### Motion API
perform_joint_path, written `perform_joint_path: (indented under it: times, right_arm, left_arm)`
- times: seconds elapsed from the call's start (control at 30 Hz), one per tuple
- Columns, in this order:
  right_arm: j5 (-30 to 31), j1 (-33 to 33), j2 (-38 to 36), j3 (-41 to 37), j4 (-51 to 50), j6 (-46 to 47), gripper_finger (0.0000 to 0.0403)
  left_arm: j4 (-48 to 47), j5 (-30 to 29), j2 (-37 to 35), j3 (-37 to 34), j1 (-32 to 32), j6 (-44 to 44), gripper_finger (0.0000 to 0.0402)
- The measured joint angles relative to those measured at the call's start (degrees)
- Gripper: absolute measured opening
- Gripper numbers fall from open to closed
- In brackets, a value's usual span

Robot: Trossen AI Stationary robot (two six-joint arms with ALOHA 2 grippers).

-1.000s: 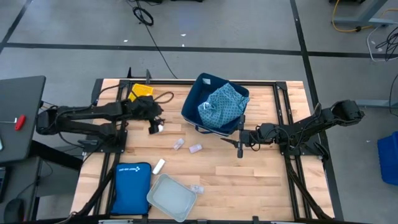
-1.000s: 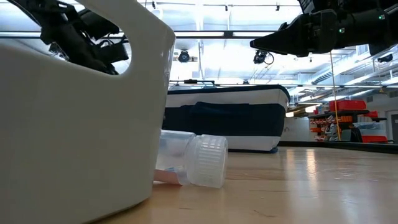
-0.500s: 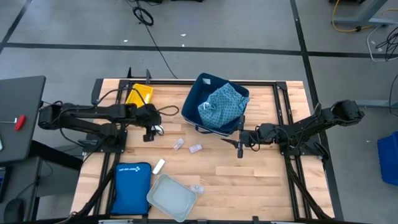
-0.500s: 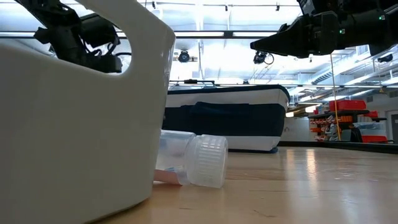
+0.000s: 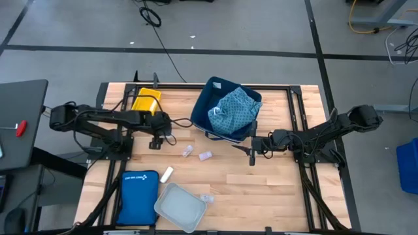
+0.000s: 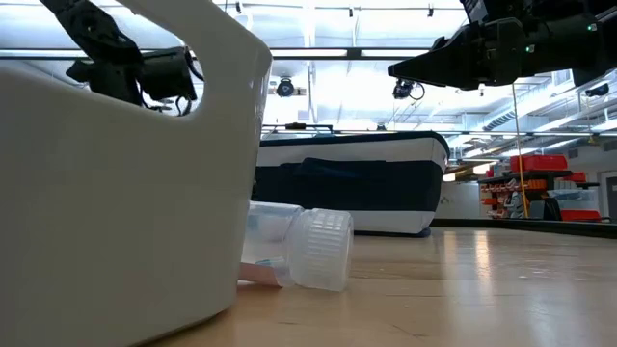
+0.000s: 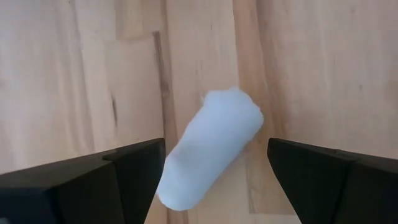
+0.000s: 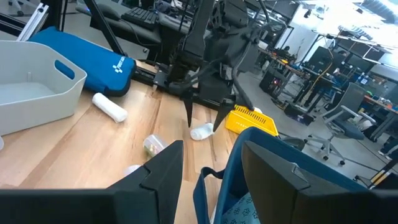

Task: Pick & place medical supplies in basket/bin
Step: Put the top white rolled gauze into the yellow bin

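My left gripper (image 5: pixel 155 141) points down, open, over a white vial (image 7: pixel 211 149) that lies on its side on the wood. In the left wrist view one finger stands on each side of the vial, apart from it; the right wrist view shows the same (image 8: pixel 202 132). My right gripper (image 5: pixel 251 155) hangs open beside the near wall of the navy bin (image 5: pixel 210 98), which holds the teal patterned cloth (image 5: pixel 234 108). The yellow bin (image 5: pixel 145 99) stands behind the left gripper. Two small vials (image 5: pixel 187 151) (image 5: pixel 205 156) and a white tube (image 5: pixel 166 173) lie mid-table. The dark blue bundle is not visible.
The grey tray (image 5: pixel 181 207) sits at the near edge with a ribbed-cap vial (image 6: pixel 308 251) lying against its right wall. The flat blue zip pouch (image 5: pixel 137 196) lies left of it. A black cable (image 5: pixel 175 119) loops past the left gripper. Bare wood stretches between the two grippers.
My left gripper has shifted a little toward the near edge and come down over the white vial, while its arm has swung in from the left. The vial has stayed where it lay. The right arm has kept still.
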Motion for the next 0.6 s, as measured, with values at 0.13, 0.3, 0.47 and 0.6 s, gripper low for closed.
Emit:
perform_joint_path:
  times: [0.13,0.3,0.47,0.6]
  right_arm:
    - [0.0,0.0,0.0,0.0,0.0,0.0,0.0172]
    - [0.0,0.0,0.0,0.0,0.0,0.1,0.0172]
    - [0.0,0.0,0.0,0.0,0.0,0.1,0.0172]
    - [0.0,0.0,0.0,0.0,0.0,0.1,0.0172]
  left_arm:
    - [0.9,-1.1,2.8,0.0,0.0,0.0,0.0288]
    - [2.3,-2.8,5.0,0.0,0.0,-0.1,0.0287]
    - [2.2,-2.8,5.5,0.1,0.0,-1.5,0.0267]
    - [2.1,-2.5,5.6,0.0,0.0,-4.6,0.0228]
